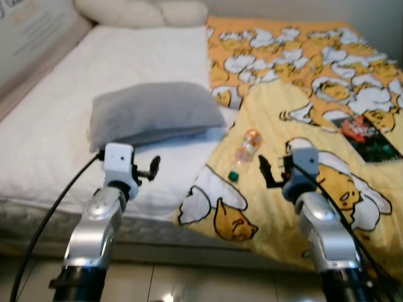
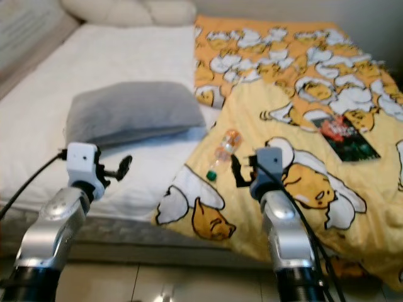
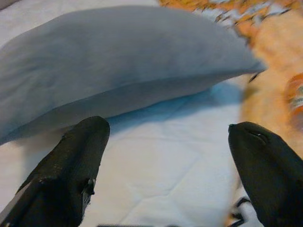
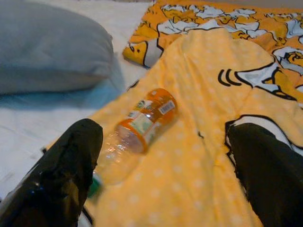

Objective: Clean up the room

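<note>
Bed (image 1: 56,119) with white sheet carries grey pillow (image 1: 151,113) left, yellow patterned blanket (image 1: 296,88) right, apparently cream pillows (image 1: 141,11) far.

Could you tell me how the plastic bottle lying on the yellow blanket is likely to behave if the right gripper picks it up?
The bottle looks clear and empty, so it is probably light and may dent under a squeeze. It lies on its side on the soft blanket, so a nudge could roll it. The open right gripper is close.
</note>
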